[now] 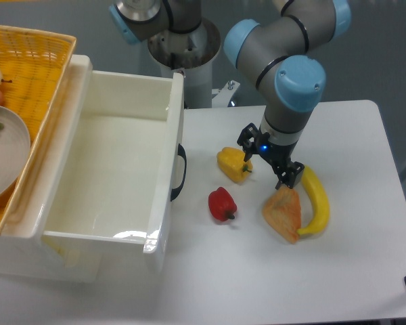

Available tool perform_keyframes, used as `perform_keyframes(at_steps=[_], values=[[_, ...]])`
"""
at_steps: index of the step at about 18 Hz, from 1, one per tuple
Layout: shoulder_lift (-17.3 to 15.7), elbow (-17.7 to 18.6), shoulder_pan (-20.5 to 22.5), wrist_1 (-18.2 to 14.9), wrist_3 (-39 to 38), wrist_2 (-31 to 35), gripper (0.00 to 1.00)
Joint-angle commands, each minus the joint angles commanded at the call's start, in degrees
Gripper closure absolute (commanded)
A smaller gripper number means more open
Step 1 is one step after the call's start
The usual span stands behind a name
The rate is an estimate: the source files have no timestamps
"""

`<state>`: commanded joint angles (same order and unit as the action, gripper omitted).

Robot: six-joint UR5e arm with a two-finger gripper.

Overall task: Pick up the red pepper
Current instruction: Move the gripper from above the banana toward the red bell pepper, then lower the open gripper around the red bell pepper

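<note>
Currently the red pepper point(222, 204) is seen lying on the white tabletop point(365, 135) near its middle, just right of the large white bin point(115, 169) that takes up the left side, with its dark stem turned toward the front right. The gripper point(266, 160) is held above the tabletop behind and to the right of that pepper, its two fingers spread wide with nothing between them; one fingertip is placed near the yellow pepper point(233, 164), the other over the top of the orange triangular piece point(283, 213). A banana point(317, 201) is laid along the right side of that piece, touching it. The yellow pepper is set just behind the red one, apart from it. A yellow woven basket point(34, 74) holding a plate point(3, 152) is partly seen at the far left edge
</note>
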<state>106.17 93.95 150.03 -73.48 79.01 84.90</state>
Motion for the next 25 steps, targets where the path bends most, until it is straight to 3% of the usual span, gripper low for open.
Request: perform_keyframes(at_steps=[4,18,25], values=[[0.1,0.7,0.2,0.1,-1.2,-0.1,0.00],[4.3,-0.6,-2.5,0.1,-32.8,-2.0,0.00],[6.1,-0.8,-4.9,0.2,-43.0,-2.0,0.00]])
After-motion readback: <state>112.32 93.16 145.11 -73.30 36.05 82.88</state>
